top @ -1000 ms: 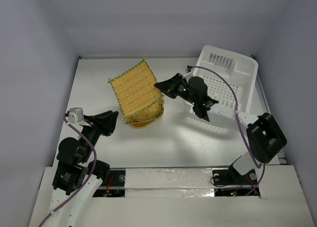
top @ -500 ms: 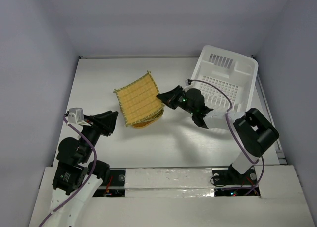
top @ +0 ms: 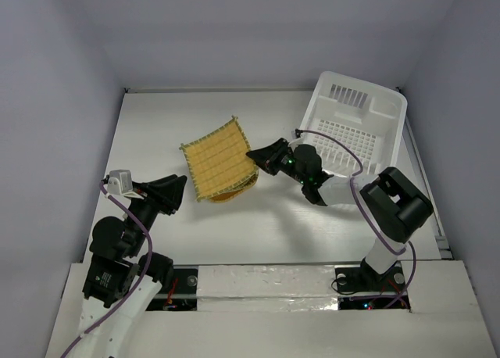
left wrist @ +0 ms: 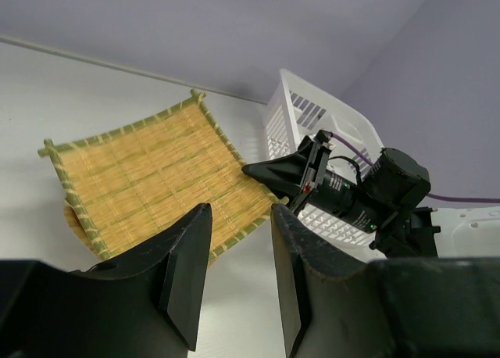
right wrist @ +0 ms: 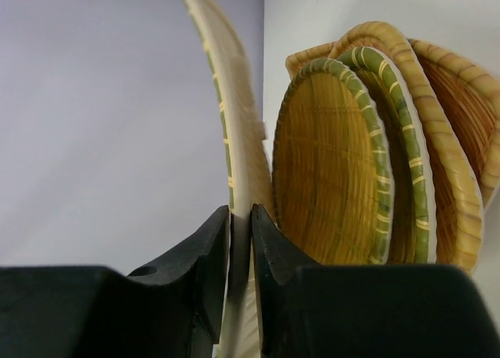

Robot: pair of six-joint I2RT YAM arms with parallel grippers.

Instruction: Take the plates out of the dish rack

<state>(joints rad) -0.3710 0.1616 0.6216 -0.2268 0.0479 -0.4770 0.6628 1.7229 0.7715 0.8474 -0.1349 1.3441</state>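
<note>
White desk [top: 148, 131] below: the right hand [top: 256, 155] is clamped on the rim of a tilted square plate [top: 217, 161], which leans over the other plates [top: 237, 191] stacked left of the dish rack [top: 375, 108]. The left hand [top: 176, 192] hovers with fingers apart, holding nothing.

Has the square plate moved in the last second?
Yes: the square plate has shifted, its top corner now lower in the top view.

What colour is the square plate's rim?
Green-and-tan striped, around the yellow square plate; clearest in the left wrist view.
</note>
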